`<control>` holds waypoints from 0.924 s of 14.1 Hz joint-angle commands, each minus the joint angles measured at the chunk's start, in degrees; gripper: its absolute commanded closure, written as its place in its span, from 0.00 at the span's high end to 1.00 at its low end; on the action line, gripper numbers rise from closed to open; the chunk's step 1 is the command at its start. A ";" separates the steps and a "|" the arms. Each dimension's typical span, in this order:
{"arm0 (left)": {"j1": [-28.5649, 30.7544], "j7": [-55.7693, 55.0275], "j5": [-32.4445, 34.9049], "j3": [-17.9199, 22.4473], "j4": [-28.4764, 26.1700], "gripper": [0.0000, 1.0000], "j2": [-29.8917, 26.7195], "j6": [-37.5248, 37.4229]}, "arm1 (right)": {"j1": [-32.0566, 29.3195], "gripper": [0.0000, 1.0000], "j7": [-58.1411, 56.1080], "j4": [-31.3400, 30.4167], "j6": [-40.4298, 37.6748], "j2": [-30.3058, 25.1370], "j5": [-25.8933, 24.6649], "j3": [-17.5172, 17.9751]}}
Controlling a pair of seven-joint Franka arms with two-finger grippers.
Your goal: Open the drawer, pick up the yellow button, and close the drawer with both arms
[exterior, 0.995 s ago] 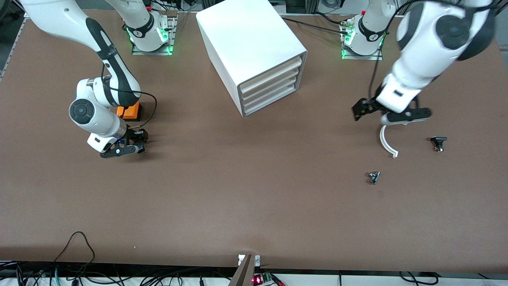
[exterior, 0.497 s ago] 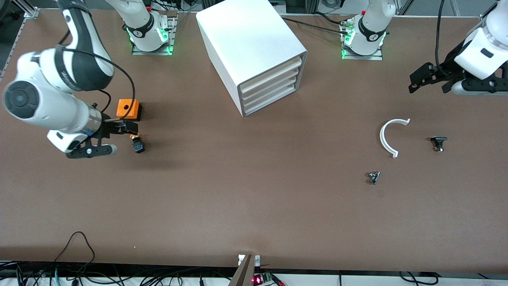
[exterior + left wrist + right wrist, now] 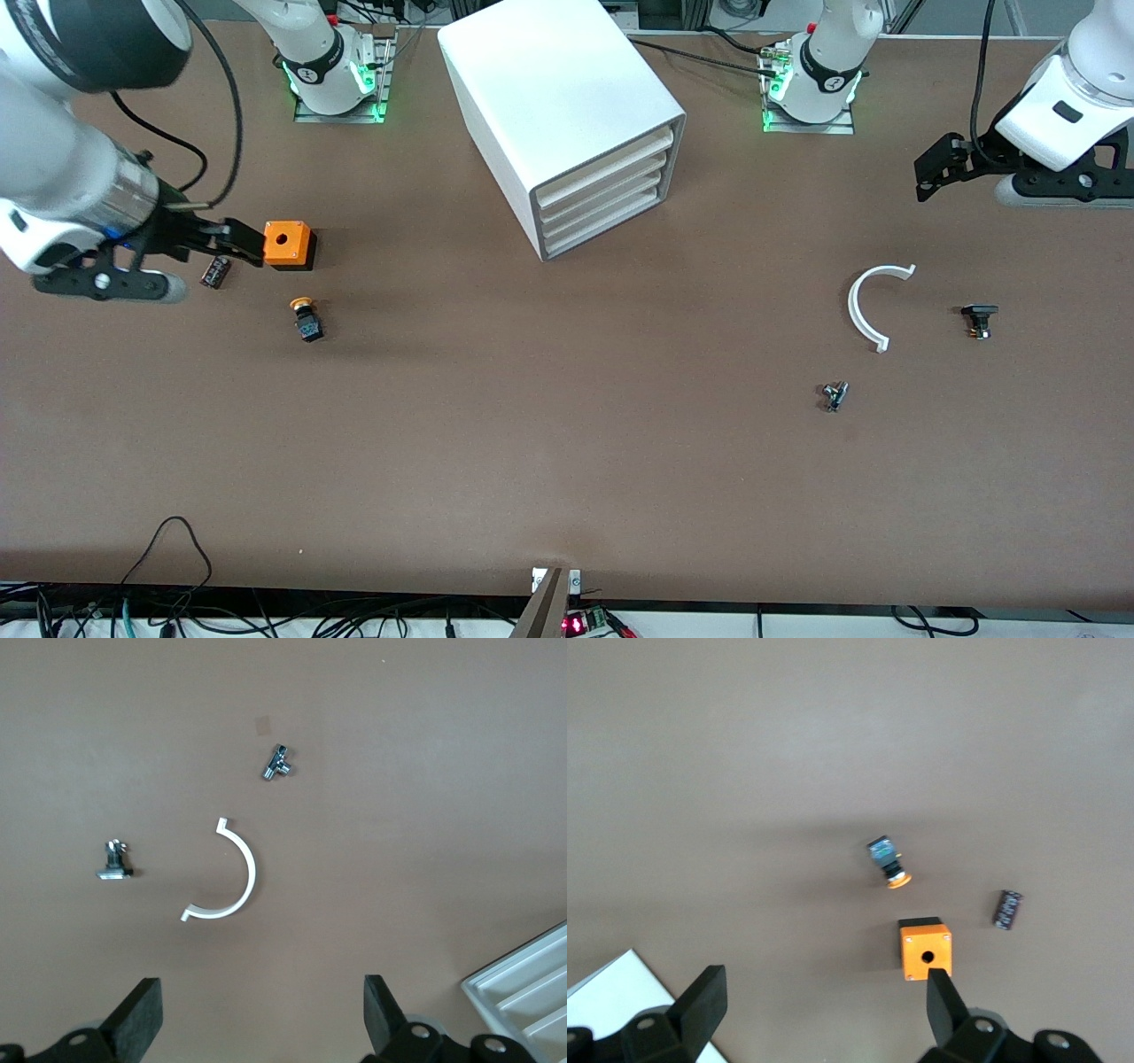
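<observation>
Right claw [image 3: 232, 241] up over the tabletop [image 3: 549, 443] at its arm's end, fingers apart, holding nothing. Button [image 3: 306, 320] lies on its side below it, just beside the orange cube [image 3: 289, 245]. Left claw [image 3: 941, 167] up at the left arm's end, fingers apart, white arc [image 3: 865, 306] under it. Cabinet [image 3: 567, 115] between the 2 claws, all 4 drawers [image 3: 602, 190] shut.

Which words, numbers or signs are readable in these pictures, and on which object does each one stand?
None can be read with certainty.
Round dark mark on the right arm's base collar: too small to read.
Same mark on the left arm's base collar: too small to read.
Light print on the small dark cylinder: blurred.
Light print on the button's blue body: blurred.
The cabinet and orange cube show no text.
</observation>
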 commanded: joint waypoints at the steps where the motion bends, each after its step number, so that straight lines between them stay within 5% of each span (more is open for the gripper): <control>1: 0.09 5.10 1.59 0.05 2.62 1.00 1.66 -1.18 | 2.96 1.00 -1.62 0.25 -1.21 -1.05 -0.48 -9.47; 2: 0.09 5.01 1.41 0.05 3.14 1.00 1.75 -1.53 | 4.29 1.00 -5.11 -0.01 -1.38 -1.31 -0.40 -13.08; 5: 0.44 5.01 0.80 -0.03 3.85 1.00 2.28 -1.63 | 3.51 1.00 -10.94 -0.01 -1.56 -2.19 -0.22 -15.84; 13: 0.44 0.97 -0.61 -0.12 4.29 1.00 2.54 -1.54 | -2.29 1.00 -16.83 -1.24 -0.95 -4.47 0.31 -13.56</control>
